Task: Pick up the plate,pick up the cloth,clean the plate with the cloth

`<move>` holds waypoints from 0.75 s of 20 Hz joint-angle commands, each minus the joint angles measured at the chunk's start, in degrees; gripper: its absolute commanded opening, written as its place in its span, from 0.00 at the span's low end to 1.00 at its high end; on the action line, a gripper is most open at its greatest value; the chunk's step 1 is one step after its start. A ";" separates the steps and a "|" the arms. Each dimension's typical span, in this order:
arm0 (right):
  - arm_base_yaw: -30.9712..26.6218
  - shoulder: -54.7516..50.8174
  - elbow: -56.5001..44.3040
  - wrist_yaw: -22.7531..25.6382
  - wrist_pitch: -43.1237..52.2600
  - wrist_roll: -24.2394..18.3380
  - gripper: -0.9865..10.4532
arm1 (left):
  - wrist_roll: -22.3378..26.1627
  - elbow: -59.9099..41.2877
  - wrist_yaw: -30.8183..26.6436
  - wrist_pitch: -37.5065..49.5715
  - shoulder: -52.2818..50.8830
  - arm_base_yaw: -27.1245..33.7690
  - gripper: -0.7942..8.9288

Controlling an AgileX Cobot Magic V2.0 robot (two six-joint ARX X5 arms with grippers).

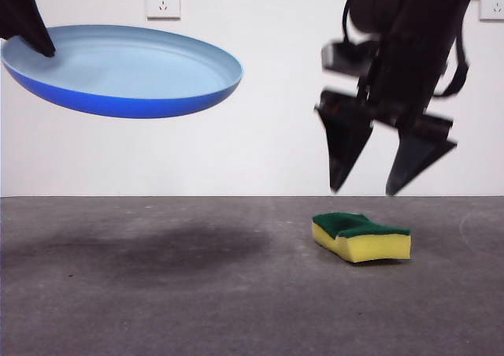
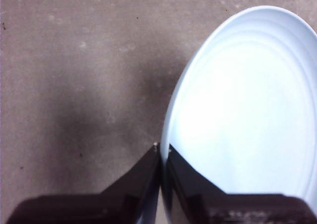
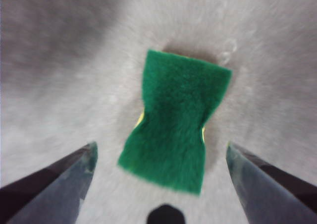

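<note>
The left gripper (image 2: 159, 152) has its jaws closed on the rim of the plate (image 1: 126, 68), holding it in the air at the upper left of the front view, slightly tilted, above a dark shadow on the grey table (image 1: 157, 293). The right gripper (image 1: 370, 187) hangs at the upper right of that view with its jaws spread wide and nothing between them, just above the sponge (image 1: 362, 236). The sponge lies flat on the table, green side up, at the lower right.
</note>
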 commanded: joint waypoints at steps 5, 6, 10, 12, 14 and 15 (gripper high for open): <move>0.11 7.41 0.09 0.17 3.69 -0.55 0.47 | 0.63 -0.59 0.15 -2.29 -0.17 -0.26 0.08; 0.11 8.35 0.11 0.17 4.02 -0.52 0.46 | 0.63 -0.59 0.15 -2.29 -0.17 -0.26 0.08; 0.11 10.05 0.09 0.20 4.94 -0.39 0.32 | 0.63 -0.59 0.15 -2.29 -0.17 -0.26 0.08; 0.13 10.05 0.09 0.20 5.33 -0.35 0.21 | 0.66 -0.59 0.11 -2.29 -0.17 -0.26 0.07; 0.11 10.05 0.09 0.20 5.25 -0.35 0.07 | 0.66 -0.59 -0.07 -2.27 -0.17 -0.26 0.07; 0.13 10.01 0.11 0.17 5.25 -0.35 0.07 | 0.66 -0.59 -0.44 -2.27 -0.15 -0.26 0.08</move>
